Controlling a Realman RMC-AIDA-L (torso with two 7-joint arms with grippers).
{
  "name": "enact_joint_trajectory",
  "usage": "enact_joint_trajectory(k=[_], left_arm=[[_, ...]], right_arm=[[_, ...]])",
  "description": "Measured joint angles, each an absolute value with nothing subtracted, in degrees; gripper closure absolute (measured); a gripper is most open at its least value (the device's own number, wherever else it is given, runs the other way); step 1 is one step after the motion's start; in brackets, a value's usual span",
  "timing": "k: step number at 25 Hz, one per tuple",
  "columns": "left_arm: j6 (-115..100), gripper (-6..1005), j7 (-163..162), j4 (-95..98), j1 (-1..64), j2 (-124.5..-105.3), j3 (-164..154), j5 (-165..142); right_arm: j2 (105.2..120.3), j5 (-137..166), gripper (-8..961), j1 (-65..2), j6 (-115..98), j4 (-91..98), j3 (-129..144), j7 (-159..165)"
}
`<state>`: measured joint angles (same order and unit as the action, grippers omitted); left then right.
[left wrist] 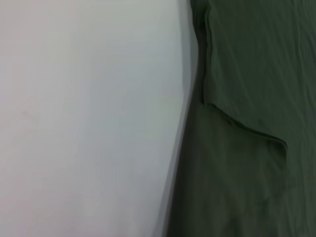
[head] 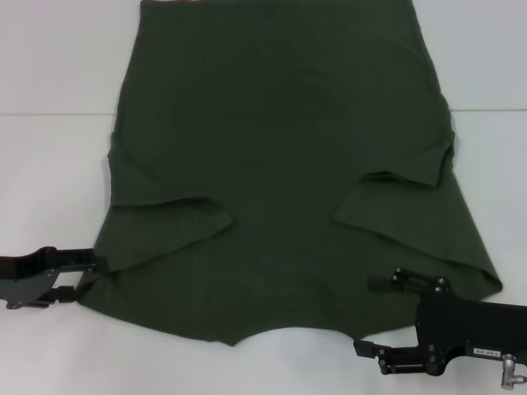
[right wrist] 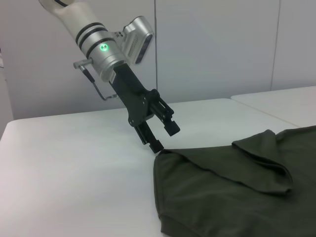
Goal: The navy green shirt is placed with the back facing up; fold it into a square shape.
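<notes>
White tabletop (head: 49, 66) carries the navy green shirt (head: 288, 164) across mid-frame — soft, limp, light. Left hand (right wrist: 164, 137), fingers spread, touches its lower-left corner; right hand (head: 372, 315) gapes lower right.

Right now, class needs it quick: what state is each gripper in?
Left gripper: open, at the near-left corner of the navy green shirt, not holding it.
Right gripper: open, empty, by the shirt's near-right edge.

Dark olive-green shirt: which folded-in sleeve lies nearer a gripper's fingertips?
The sleeve on the robot's left of the dark olive-green shirt; the left gripper meets that near corner, while the right gripper hangs open.
</notes>
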<state>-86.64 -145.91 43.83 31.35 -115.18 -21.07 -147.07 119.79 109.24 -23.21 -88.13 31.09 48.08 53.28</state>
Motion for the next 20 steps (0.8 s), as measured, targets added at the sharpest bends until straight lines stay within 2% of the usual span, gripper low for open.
enact_joint_trajectory(k=[20], left_arm=[[-85.1, 124, -145.7, 42.8, 31.5, -115.04, -21.1, -148.2]], right_arm=[[119.79, 109.2, 10, -23.5, -87.8, 30.5, 48.1, 53.4]])
